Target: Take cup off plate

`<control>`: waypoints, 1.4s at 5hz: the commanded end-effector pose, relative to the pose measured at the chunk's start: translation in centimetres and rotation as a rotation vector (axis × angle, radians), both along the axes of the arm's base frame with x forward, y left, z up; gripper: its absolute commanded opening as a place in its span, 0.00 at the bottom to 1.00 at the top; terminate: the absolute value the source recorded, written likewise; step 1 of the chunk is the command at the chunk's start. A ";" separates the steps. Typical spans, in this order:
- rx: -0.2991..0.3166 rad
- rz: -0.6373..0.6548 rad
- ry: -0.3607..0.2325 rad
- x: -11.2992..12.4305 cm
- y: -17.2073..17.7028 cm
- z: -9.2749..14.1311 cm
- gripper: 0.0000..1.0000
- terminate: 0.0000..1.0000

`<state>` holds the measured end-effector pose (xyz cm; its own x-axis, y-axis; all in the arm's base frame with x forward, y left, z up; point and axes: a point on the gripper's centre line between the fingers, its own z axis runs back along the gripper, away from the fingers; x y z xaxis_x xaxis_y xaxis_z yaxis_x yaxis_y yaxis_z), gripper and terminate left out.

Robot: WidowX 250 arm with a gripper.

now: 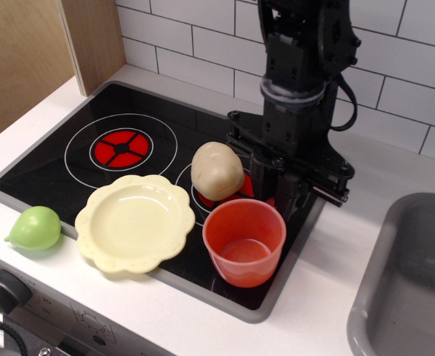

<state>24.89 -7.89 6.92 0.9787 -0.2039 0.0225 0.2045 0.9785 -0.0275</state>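
Observation:
The orange-red cup (244, 243) stands upright on the black stovetop (158, 119), just right of the pale yellow scalloped plate (132, 222), with a narrow gap between them. The plate is empty. My black gripper (275, 197) comes down from above at the cup's far rim, and its fingers are behind the cup, around its handle. The grip point itself is partly hidden behind the fingers.
A beige potato-shaped lump (217, 170) sits on the right burner just behind the cup and plate. A green pear-shaped toy (35, 228) lies on the counter at the left. A grey sink (410, 282) is at the right, and a wooden panel (24, 52) at the back left.

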 end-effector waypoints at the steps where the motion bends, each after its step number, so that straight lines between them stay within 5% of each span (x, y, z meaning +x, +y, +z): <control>1: 0.011 0.021 -0.031 -0.2 -0.2 1.1 1.00 0.00; 3: -0.044 0.070 -0.046 0.1 0.4 4.2 1.00 0.00; 4: -0.076 0.128 -0.128 0.5 1.4 5.9 1.00 0.00; 6: -0.076 0.128 -0.128 0.5 1.4 5.9 1.00 0.00; 7: -0.076 0.128 -0.128 0.5 1.4 5.9 1.00 1.00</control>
